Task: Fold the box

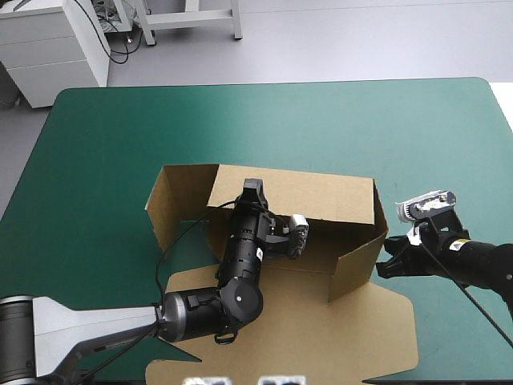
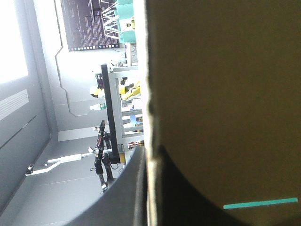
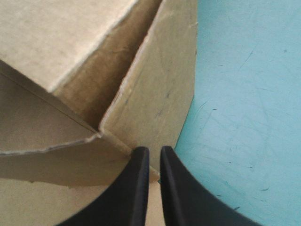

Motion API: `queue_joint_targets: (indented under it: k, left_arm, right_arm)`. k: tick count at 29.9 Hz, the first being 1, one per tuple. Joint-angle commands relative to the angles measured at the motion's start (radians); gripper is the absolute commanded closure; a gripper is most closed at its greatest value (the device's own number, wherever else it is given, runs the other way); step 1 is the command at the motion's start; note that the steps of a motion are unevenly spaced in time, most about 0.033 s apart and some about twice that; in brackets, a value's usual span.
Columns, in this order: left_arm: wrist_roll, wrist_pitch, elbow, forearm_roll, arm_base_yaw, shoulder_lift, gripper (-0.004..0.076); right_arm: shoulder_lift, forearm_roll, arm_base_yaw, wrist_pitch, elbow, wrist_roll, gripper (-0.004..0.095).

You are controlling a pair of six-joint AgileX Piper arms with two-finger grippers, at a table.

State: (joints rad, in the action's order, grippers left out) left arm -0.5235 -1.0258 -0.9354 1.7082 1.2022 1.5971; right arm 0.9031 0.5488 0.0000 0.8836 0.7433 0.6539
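Note:
The brown box (image 1: 321, 196) stands mid-table with its back and side walls raised and a wide flap (image 1: 321, 337) lying flat toward the near edge. My left gripper (image 1: 255, 191) reaches over the tray to the top of the back wall. In the left wrist view its black fingers (image 2: 127, 193) straddle the board's edge (image 2: 151, 141), shut on it. My right gripper (image 1: 385, 261) is at the outer lower corner of the right wall (image 1: 357, 265). In the right wrist view that gripper (image 3: 154, 162) is all but shut, with nothing between the tips.
Teal-green cover (image 1: 240, 112) stretches from the box to the far edge and to the right of the right wall (image 3: 244, 117). The left arm's body lies across the flat flap and the tray floor. The flap's front edge runs close to the table's near edge.

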Motion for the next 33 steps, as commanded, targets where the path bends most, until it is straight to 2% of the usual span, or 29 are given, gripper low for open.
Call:
queue_joint_targets:
  k: [1, 5, 8, 13, 17, 25, 33]
  left_arm:
    - [-0.009, -0.018, -0.022, 0.123, 0.009, -0.039, 0.0731]
    - [-0.009, -0.018, -0.022, 0.123, 0.009, -0.039, 0.0731]
    - [-0.009, -0.018, -0.022, 0.123, 0.009, -0.039, 0.0731]
    - [-0.009, -0.018, -0.022, 0.123, 0.009, -0.039, 0.0731]
    - [-0.009, -0.018, -0.022, 0.123, 0.009, -0.039, 0.0731]
    - [-0.009, -0.018, -0.022, 0.123, 0.009, -0.039, 0.0731]
    - [-0.01, -0.018, -0.022, 0.123, 0.009, -0.039, 0.0731]
  right_arm:
    - [-0.01, 0.056, -0.004, -0.004, 0.027, 0.029, 0.0663]
    - [-0.01, 0.058, -0.004, 0.043, 0.027, 0.029, 0.0345]
    - [-0.01, 0.067, -0.004, 0.066, 0.027, 0.041, 0.0201]
    - [-0.01, 0.122, -0.002, 0.035, 0.008, 0.102, 0.0189]
    - [-0.01, 0.173, -0.002, -0.071, -0.077, 0.124, 0.0187]
    - [-0.01, 0.414, -0.002, -0.232, -0.183, 0.258, 0.0189]
    - [-0.01, 0.476, -0.002, -0.264, -0.183, 0.28, 0.0189]
